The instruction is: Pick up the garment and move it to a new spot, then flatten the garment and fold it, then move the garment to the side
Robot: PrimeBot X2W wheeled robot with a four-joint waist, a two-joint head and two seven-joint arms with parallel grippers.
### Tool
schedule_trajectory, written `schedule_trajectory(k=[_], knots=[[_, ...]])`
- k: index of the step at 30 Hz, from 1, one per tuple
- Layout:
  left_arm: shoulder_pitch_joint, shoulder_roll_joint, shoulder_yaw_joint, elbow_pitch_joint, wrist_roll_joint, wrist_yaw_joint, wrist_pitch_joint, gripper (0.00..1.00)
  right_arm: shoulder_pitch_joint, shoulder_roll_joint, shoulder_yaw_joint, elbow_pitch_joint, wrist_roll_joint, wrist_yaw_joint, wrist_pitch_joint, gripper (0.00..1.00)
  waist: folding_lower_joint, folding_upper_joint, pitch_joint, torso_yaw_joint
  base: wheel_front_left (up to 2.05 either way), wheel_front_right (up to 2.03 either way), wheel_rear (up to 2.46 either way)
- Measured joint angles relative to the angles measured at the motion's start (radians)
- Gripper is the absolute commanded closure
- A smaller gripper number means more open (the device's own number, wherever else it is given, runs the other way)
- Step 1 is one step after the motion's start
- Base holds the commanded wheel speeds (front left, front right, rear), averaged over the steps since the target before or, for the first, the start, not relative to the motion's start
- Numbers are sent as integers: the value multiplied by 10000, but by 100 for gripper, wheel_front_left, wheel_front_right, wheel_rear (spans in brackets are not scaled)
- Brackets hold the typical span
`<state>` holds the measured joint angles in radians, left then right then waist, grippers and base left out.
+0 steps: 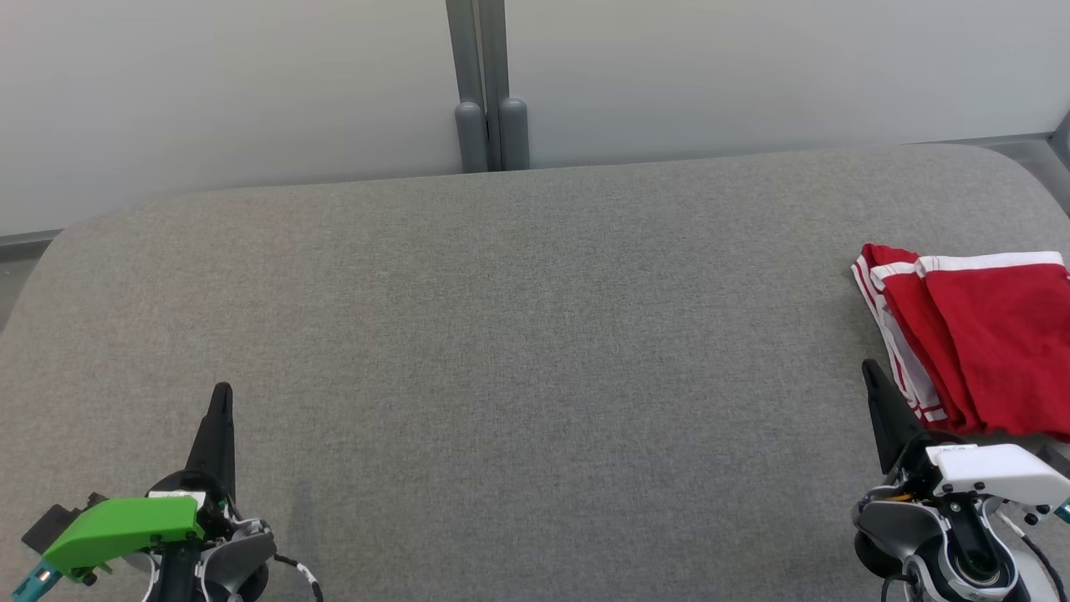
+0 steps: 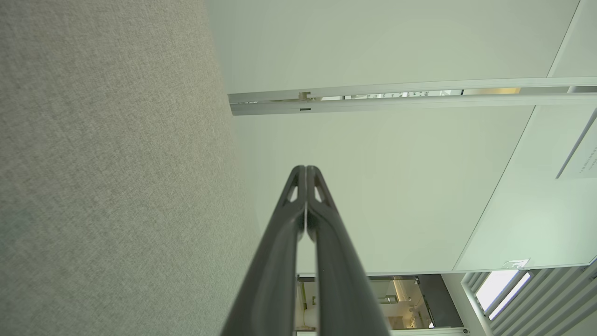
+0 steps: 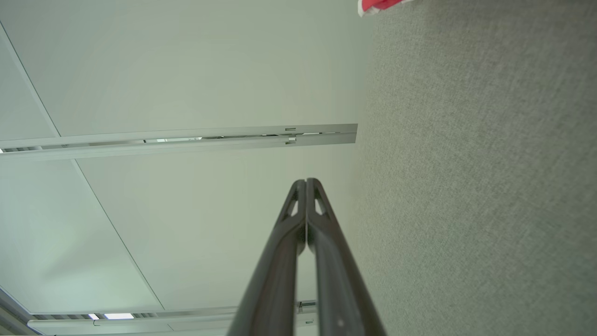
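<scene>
Folded garment lies aside on the tabletop.
Left gripper well apart, right gripper just beside it; fingers closed, empty, seemingly done.

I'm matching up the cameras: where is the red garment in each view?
Head view: red garment, folded, at the right edge on the grey cushion.
Right wrist view: a corner of the red garment at the top edge, right of centre.
Left wrist view: grey cushion on the left half.
Shared landmark: the grey cushion.
</scene>
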<state>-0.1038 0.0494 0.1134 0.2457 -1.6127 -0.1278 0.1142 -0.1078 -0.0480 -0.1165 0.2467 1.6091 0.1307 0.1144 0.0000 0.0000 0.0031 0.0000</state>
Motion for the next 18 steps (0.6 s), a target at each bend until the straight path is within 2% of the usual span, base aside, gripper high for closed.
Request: schedule_trajectory(k=[18], knots=[[0,0,0,-2,0,0,0,100,0,0,0,0,0,0,0,100,0,0,0,0,0,0,0]])
